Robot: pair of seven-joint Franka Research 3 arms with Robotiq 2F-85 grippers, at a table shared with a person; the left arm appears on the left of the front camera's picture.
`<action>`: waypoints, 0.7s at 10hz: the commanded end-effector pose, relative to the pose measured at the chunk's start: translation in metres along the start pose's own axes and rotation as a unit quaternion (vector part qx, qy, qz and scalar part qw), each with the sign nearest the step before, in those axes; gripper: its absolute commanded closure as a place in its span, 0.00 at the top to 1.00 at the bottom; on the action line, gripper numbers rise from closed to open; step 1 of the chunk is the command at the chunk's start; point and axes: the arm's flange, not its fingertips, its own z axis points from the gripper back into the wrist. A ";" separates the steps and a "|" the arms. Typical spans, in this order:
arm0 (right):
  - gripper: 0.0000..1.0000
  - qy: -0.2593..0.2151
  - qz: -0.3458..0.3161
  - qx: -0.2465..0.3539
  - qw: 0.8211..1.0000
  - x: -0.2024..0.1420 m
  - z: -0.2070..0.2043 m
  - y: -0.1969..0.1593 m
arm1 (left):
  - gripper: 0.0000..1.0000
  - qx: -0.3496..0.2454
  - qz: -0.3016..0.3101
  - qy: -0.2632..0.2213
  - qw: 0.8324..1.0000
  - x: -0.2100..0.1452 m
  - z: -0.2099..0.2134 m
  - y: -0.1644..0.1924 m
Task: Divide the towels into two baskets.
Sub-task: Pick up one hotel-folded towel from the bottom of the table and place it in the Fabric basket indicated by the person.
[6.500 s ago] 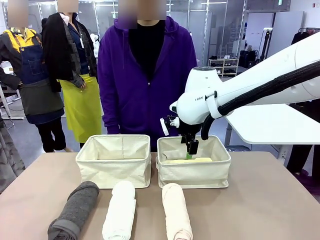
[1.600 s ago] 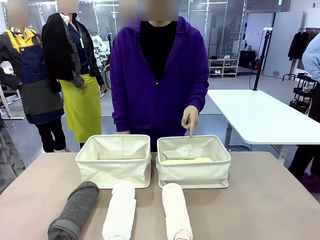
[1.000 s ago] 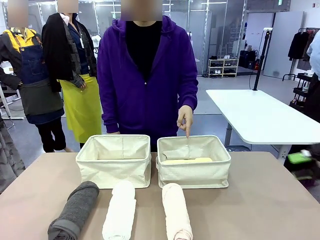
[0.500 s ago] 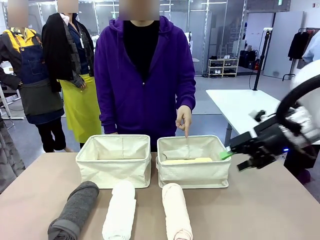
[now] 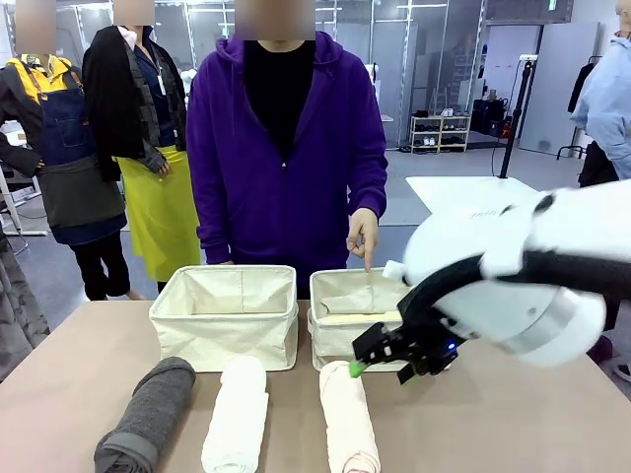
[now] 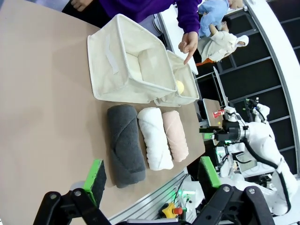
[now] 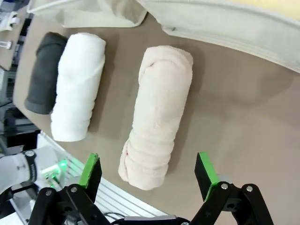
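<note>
Three rolled towels lie in a row at the table's front: dark grey (image 5: 146, 414), white (image 5: 237, 414) and pale pink (image 5: 350, 424). Behind them stand the left basket (image 5: 225, 315) and the right basket (image 5: 335, 330), with a pale yellow towel (image 5: 360, 317) inside the right one. My right gripper (image 5: 383, 367) hovers open over the pink towel's far end, just in front of the right basket. In the right wrist view the pink towel (image 7: 159, 112) lies between the spread fingers of the right gripper (image 7: 148, 171). My left gripper (image 6: 152, 173) hangs open, high above the table and holding nothing.
A person in a purple hoodie stands at the far side and points a finger (image 5: 363, 236) down into the right basket. The left basket (image 6: 126, 70) holds nothing. Bare tabletop (image 5: 532, 414) lies right of the pink towel.
My right arm has swung in from the right over the pink towel's far end. The person's pointing hand has held still. The towels have not moved.
</note>
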 end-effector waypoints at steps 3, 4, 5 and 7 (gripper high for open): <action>1.00 -0.003 -0.015 -0.083 0.996 -0.058 -0.038 0.004 | 1.00 -0.014 -0.011 -0.008 1.000 0.002 0.002 0.001; 1.00 -0.003 -0.015 -0.101 0.995 -0.056 -0.048 0.006 | 1.00 -0.014 -0.011 -0.008 1.000 0.002 0.002 0.001; 1.00 0.009 -0.018 -0.107 0.994 -0.051 -0.057 0.008 | 1.00 -0.014 -0.011 -0.008 1.000 0.002 0.002 0.001; 1.00 0.027 -0.015 -0.106 0.994 -0.038 -0.071 0.008 | 1.00 -0.014 -0.011 -0.008 1.000 0.002 0.002 0.001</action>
